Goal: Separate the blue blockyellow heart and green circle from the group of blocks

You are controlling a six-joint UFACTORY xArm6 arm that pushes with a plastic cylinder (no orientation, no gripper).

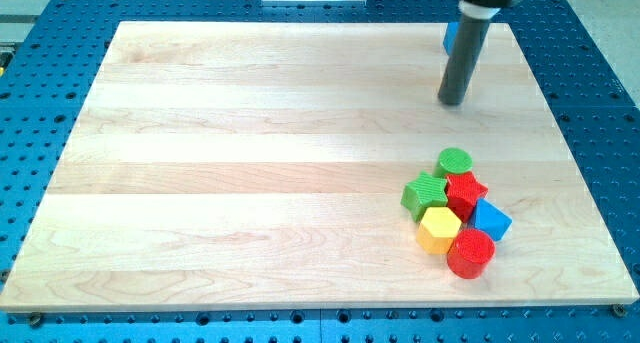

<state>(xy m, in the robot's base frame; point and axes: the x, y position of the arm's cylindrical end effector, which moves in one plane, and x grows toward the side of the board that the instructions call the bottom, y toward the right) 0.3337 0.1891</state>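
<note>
Judging from how the blocks lie, the separation is partly done at best. My tip (452, 101) rests on the pale wooden worktop (250, 163). The arm carries no jaws at all, only the straight dark rod, so nothing is clenched or grasped.

Toward the view's top from my tip, a sliver of a blue plastic block (449, 38) shows at the rod's left edge, well apart from the group. If this is the task's blue block, that part is finished.

Below my tip, toward the view's bottom, the green round plastic block (455, 162) sits at the top of the cluster. It touches the red star-shaped block (466, 194) and lies just beside the green star-shaped block (424, 195). It has yet to be pushed clear.

Further down lie the yellow hexagonal block (438, 228), a second blue block (491, 221) of angular shape, and the red cylinder (470, 253).

The yellow heart does not show anywhere. It may be hidden behind the rod, but I cannot tell. Most of the upper blue block is covered by the rod too, so its shape cannot be made out.
</note>
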